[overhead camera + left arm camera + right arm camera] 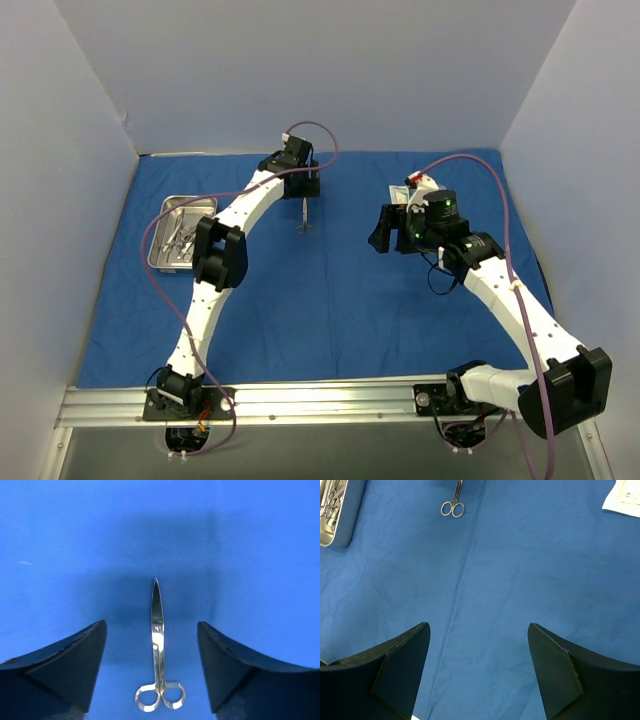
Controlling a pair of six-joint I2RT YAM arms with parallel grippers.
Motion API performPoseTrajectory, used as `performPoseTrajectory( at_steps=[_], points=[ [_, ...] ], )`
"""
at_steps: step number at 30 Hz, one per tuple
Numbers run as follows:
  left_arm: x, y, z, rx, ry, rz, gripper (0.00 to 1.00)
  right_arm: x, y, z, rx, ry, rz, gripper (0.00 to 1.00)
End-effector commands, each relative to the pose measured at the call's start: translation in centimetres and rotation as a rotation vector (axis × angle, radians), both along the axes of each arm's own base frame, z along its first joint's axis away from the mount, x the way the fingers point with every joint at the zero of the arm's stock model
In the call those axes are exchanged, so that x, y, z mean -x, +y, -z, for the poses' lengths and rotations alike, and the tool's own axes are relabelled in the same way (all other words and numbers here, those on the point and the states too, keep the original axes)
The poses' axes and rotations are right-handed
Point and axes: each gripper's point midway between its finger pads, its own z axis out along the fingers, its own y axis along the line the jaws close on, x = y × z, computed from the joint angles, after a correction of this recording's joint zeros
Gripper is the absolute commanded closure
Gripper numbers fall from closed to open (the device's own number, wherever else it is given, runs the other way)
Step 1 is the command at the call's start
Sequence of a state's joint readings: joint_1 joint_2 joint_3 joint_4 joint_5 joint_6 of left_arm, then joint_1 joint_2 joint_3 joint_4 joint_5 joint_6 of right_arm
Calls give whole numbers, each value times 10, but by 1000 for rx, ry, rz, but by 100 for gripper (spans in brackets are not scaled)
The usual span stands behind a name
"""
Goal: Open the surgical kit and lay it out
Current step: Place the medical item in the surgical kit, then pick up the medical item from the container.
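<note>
Left pincer (151, 623) released over the clamp (158, 650), right pincer (479, 625) released over blue cloth (530, 565).

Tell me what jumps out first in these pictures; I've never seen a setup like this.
The royal-blue cloth spread flat over the table is the first thing to catch the eye. A silver scissor-handled clamp lies alone on it toward the far middle, lined up between the open fingers of the left gripper. On the left side of the cloth sits a steel tray holding more shiny instruments.
</note>
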State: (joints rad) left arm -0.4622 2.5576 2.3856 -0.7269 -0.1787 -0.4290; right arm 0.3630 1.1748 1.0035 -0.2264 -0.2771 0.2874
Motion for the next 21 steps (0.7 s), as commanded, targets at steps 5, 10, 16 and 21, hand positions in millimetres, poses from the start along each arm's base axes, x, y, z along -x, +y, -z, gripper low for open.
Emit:
performPoseTrajectory(
  at_steps=[5, 10, 16, 21],
  points=[
    [10, 58, -173, 34, -222, -7, 6, 4, 2, -22, -9, -67, -14, 25],
    [33, 129, -179, -46, -179, -40, 6, 7, 4, -24, -6, -81, -27, 25],
    [67, 212, -175, -118, -141, -156, 5, 10, 8, -17, -12, -72, -47, 25],
    [90, 274, -141, -145, -76, -261, 1, 10, 13, -9, -17, -62, -64, 25]
  ],
)
